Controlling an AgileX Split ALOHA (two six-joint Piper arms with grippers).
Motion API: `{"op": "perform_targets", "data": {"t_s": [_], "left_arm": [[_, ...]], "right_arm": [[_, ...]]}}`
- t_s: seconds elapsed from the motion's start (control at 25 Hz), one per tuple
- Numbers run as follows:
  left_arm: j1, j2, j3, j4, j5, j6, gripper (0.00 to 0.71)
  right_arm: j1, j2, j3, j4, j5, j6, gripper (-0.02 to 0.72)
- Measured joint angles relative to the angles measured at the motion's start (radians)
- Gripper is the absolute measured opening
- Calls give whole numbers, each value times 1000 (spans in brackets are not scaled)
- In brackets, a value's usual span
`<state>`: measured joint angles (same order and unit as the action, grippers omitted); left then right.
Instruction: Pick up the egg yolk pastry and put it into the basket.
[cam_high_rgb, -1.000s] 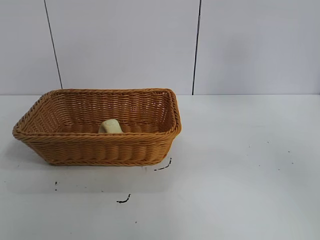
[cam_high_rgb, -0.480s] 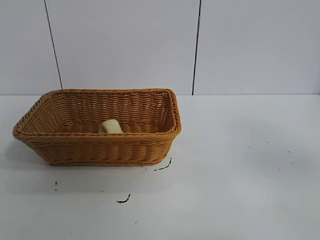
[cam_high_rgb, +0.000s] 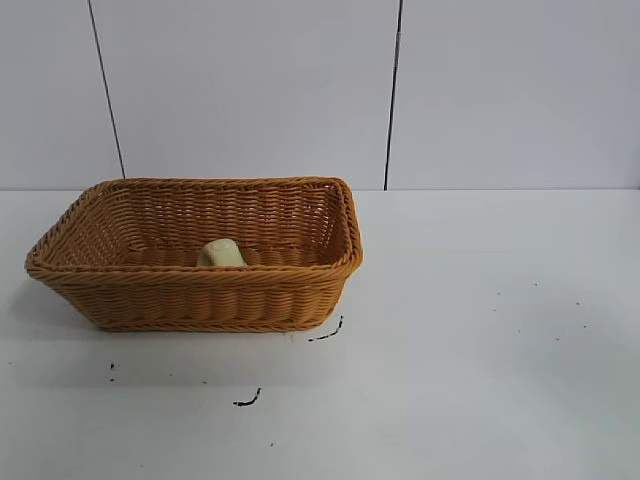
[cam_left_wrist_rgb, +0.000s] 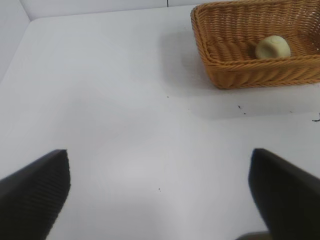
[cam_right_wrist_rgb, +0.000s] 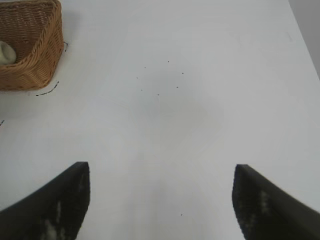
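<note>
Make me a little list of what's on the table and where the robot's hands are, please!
pastry: the egg yolk pastry lies inside the basket, near its front wall
basket: on the table, at the left side in the exterior view
left tool: open, empty, over bare table, away from the basket
right tool: open, empty, over bare table, away from the basket
marks: small dark specks on the table in front of the basket
job: looks done
</note>
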<state>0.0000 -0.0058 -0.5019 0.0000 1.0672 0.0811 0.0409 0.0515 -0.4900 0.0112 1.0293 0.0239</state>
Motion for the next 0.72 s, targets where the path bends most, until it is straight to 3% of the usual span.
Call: {"op": "perform_targets", "data": {"t_s": [0.72], "left_arm": [[0,0,0,0,0,0,697]], "right_arm": [[0,-55,0,0,0,0,561]]}}
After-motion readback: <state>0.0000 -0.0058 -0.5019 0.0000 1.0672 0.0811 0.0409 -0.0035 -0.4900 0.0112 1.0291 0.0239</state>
